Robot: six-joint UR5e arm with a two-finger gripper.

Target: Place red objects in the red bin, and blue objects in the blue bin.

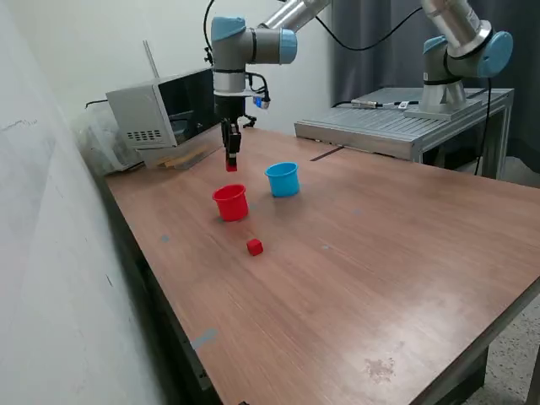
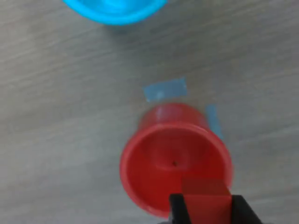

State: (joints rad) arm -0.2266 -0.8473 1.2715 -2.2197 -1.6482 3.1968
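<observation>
Gripper: the gripper [image 1: 231, 160] hangs above the red bin, fingers pointing down and closed on a red cube [image 1: 231, 165]; in the wrist view the held red cube [image 2: 205, 198] sits between the two dark fingertips [image 2: 177, 210], over the bin's opening.
Red bin: the red bin [image 1: 230, 202] stands upright on the tabletop [image 1: 380, 253], mouth up; the wrist view looks into it [image 2: 175, 158] and shows nothing but its bare floor.
Blue bin: the blue bin [image 1: 283, 179] stands upright near the red bin, on the exterior view's right of it and a little farther back; only its rim [image 2: 114, 11] enters the wrist view.
Second red cube: another red cube [image 1: 255, 246] lies on the tabletop near the red bin, on its nearer side, apart from it.
Tape marks: pale blue tape pieces [image 2: 165, 89] lie on the tabletop just beside the red bin's base.
Blue cubes: none can be made out in either view.
</observation>
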